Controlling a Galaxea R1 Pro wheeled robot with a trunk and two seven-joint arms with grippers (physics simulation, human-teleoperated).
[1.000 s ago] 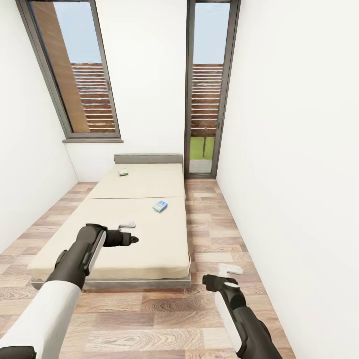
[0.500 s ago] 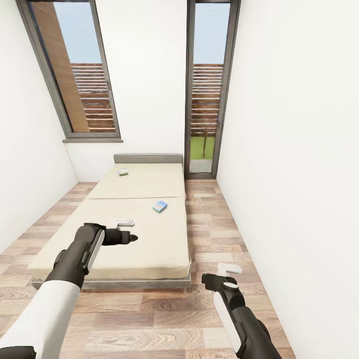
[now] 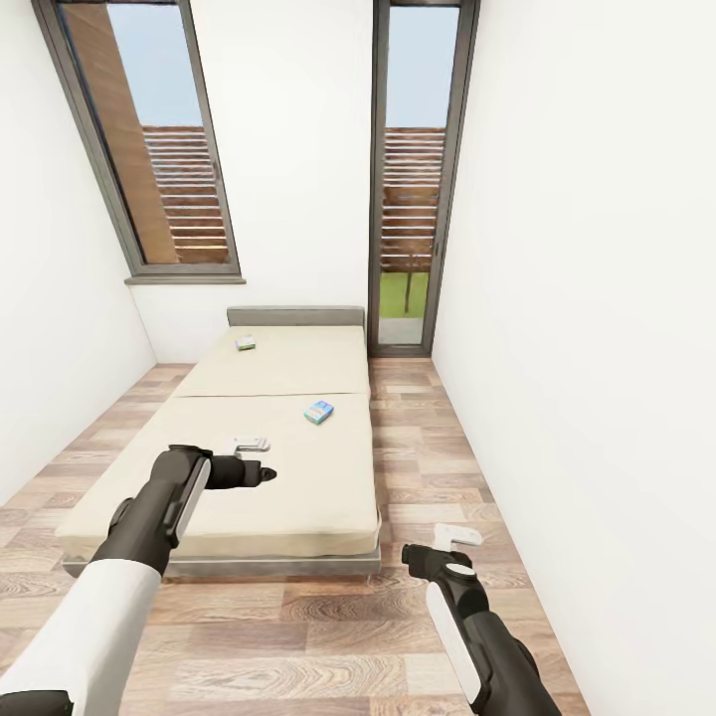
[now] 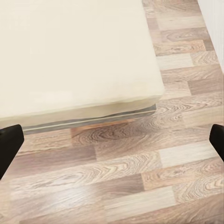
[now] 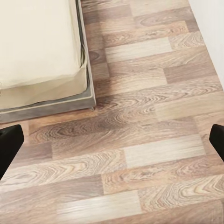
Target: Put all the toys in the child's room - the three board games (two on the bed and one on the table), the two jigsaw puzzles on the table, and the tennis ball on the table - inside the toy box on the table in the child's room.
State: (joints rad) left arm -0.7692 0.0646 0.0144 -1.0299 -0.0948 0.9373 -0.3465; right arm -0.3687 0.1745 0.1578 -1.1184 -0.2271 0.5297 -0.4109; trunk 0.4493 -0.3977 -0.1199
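The robot faces the foot of the bed (image 3: 288, 477), and 2 board games lie on the mattress ahead. The near game (image 3: 318, 411), pale blue, sits at mid-bed toward the right edge, its long axis slanted across the bed. The far game (image 3: 245, 342) lies up by the headboard (image 3: 294, 316), left of centre.

The left gripper (image 3: 261, 459) hangs over the foot half of the mattress; the near game lies forward of it and to its right, well apart. The right gripper (image 3: 449, 547) hangs over the wooden floor (image 3: 438, 438) beside the bed's right corner, with the same game forward and to its left, farther off. So the left arm looks the nearer for that game, though the base probably has to roll closer first.

In both wrist views the fingers (image 4: 8, 144) (image 5: 9, 145) show as dark tips at opposite edges of the picture, wide apart, with nothing between them. The left wrist view looks down on the mattress corner and floor, the right on floor beside the bed frame.
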